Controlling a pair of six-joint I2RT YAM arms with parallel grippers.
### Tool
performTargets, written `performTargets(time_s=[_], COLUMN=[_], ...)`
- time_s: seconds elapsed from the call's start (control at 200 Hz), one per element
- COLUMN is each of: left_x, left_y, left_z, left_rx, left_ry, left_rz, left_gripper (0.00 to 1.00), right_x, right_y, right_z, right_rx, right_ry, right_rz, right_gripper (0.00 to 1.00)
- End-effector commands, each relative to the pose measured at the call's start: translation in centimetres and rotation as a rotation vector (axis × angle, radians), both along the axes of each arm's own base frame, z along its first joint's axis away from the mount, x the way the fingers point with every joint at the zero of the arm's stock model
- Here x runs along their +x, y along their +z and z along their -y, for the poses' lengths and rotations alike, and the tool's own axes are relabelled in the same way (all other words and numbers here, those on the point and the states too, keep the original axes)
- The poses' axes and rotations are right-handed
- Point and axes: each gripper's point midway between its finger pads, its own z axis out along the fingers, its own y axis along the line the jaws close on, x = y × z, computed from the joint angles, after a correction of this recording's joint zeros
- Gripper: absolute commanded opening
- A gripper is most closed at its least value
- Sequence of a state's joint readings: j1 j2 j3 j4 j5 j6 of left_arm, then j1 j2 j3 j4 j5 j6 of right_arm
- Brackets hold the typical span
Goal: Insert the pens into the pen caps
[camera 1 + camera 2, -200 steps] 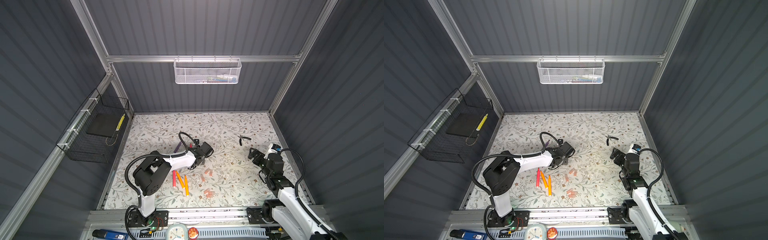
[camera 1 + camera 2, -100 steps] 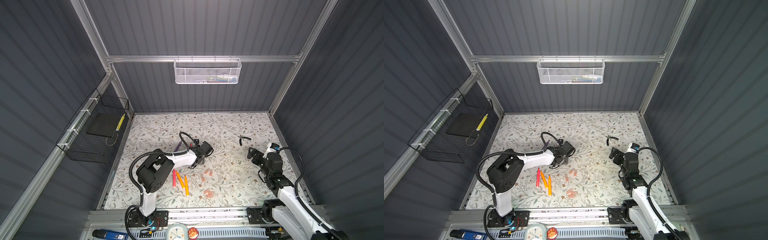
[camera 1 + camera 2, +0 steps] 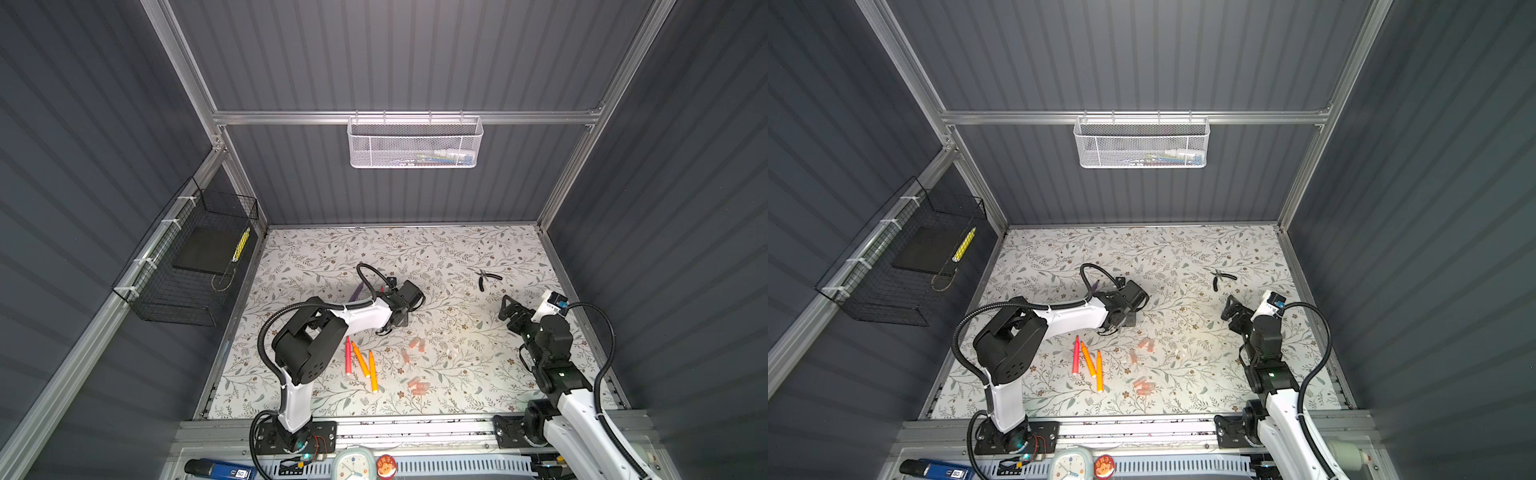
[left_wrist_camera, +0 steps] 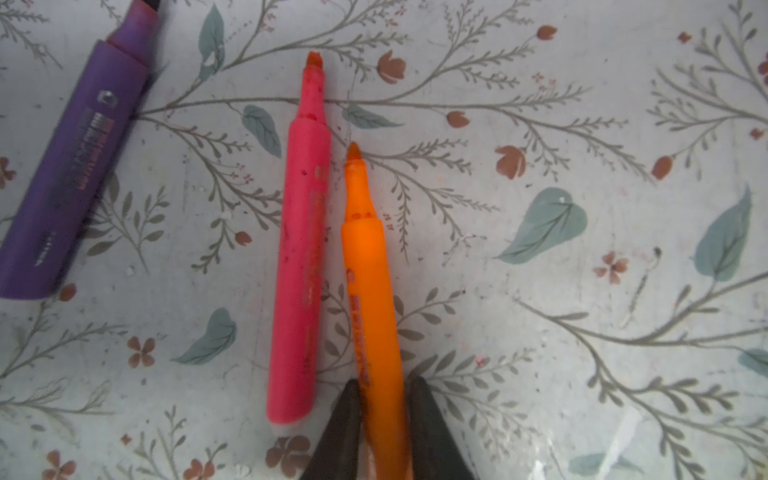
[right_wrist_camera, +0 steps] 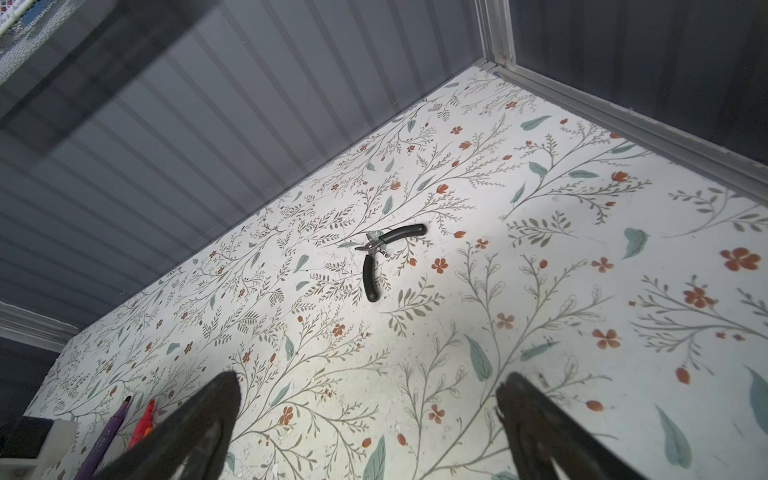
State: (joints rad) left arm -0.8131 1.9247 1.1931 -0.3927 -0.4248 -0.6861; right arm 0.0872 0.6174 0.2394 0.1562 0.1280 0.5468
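We see the left gripper [image 4: 384, 415] pinched shut on the rear end of an orange pen [image 4: 370, 291]. Its dark fingers [image 4: 341, 428] press the barrel from both sides, and the bare tip points away from the wrist. We cannot tell whether that pen rests on the floral mat [image 3: 457, 249] or hangs just clear of it. A pink pen [image 4: 301, 266] lies just beside it, nearly parallel and uncapped, and a purple pen [image 4: 70, 178] lies farther off, beyond the pink one. We read the mat in both top views as a clock face, with twelve at the back wall. This gripper then sits close to the centre, with the purple pen showing at ten o'clock from it. Three loose pens [image 3: 360, 360], one red-pink and two orange, lie side by side at seven o'clock. The pen caps [image 3: 417, 343] are scattered in small clusters from the centre toward six o'clock, apart from every pen. At three o'clock the right gripper [image 5: 370, 380] hovers over the mat with its jaws spread wide and nothing between them. Black-handled pliers [image 5: 374, 257] lie at two o'clock with their handles splayed, well apart from it.
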Motion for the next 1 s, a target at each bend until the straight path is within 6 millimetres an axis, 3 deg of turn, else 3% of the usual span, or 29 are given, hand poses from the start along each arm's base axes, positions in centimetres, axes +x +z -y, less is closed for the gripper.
performTargets(time_s=[0.0,0.305,0.4,0.575,0.695,0.855,0.995], left_x=[-0.8,-0.6,-0.4,-0.3,-1.3,-3.5,-5.1], left_y=[-1.6,-0.1,1.4,4.7,6.9,9.9,11.5], left_z=[-1.2,0.0,1.3,3.3,5.0,6.3,6.9], left_rx=[0.04,-0.014,-0.075,-0.19,-0.302,-0.428,-0.508], left_ry=[-0.005,-0.069,-0.128,-0.242,-0.35,-0.465,-0.534], left_rz=[-0.058,-0.033,-0.007,0.08,0.132,0.199,0.238], left_gripper=[0.15,0.04,0.01,0.0,0.0,0.0,0.0], right_x=[0.0,0.0,0.0,0.2,0.1,0.2,0.8], right_y=[-0.4,-0.5,-0.6,0.7,2.1,4.2,5.4], right_z=[0.3,0.2,-1.2,-8.8,-13.9,-19.2,-22.6], right_rx=[-0.006,0.002,0.085,0.24,0.318,0.356,0.365], right_ry=[-0.02,-0.016,0.035,0.268,0.404,0.517,0.582], right_rz=[-0.018,-0.052,-0.09,-0.086,-0.064,-0.05,-0.04], right_gripper=[0.99,0.99,0.99,0.99,0.99,0.95,0.85])
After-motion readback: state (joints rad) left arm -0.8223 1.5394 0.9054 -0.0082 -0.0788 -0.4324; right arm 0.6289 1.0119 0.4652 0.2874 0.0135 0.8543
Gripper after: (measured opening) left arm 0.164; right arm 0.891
